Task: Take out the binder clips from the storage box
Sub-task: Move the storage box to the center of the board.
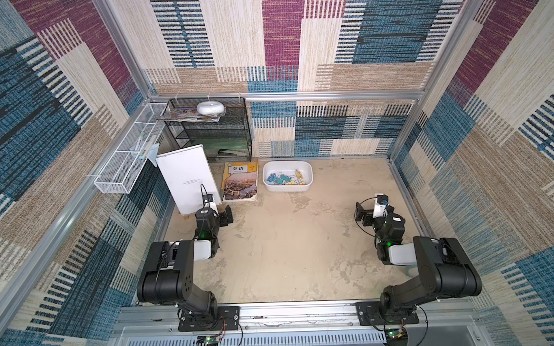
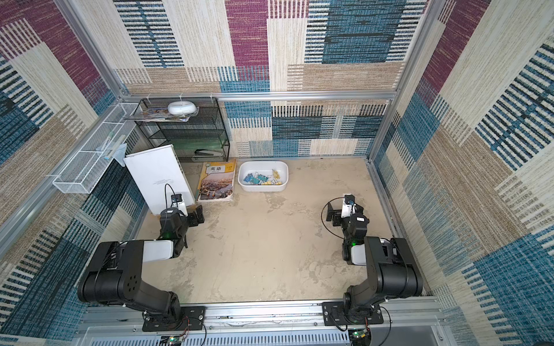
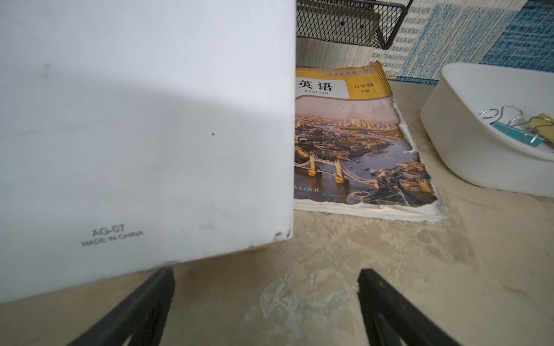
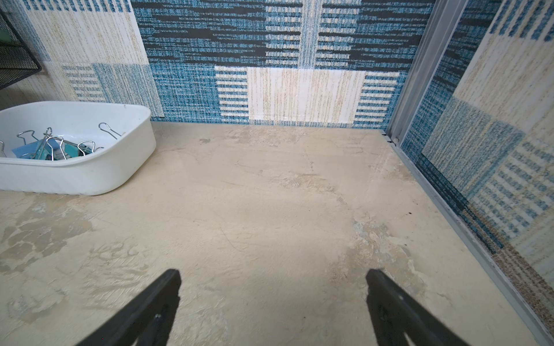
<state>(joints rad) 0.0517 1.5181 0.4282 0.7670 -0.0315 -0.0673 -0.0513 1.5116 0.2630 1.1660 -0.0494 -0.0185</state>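
Patterned carpet tiles in blue, maroon and beige line the walls around a mottled beige tabletop (image 1: 284, 248). In both top views the two arms are bolted to a rail along the lower edge and sit folded low. The left arm (image 1: 168, 269) is at lower left, elbow bent outward, with its forearm reaching up the frame. The left gripper (image 1: 226, 215) hangs left of centre, close to the lower corner of a leaning white board (image 1: 186, 176); the left wrist view shows its fingers (image 3: 156, 299) spread wide with only bare table between them. The right arm (image 1: 443, 269) mirrors this at lower right. The right gripper (image 1: 363, 214) sits right of centre, well apart from everything, its fingers (image 4: 159, 299) equally wide and empty.

The storage box (image 1: 284, 188) stands at upper centre near the back wall, just right of an English textbook (image 1: 240, 182). The binder clips (image 1: 284, 178), teal, blue and yellow with silver wire handles, lie heaped inside it. A black mesh rack (image 1: 215, 131) and a white wire basket (image 1: 126, 167) occupy the upper left.
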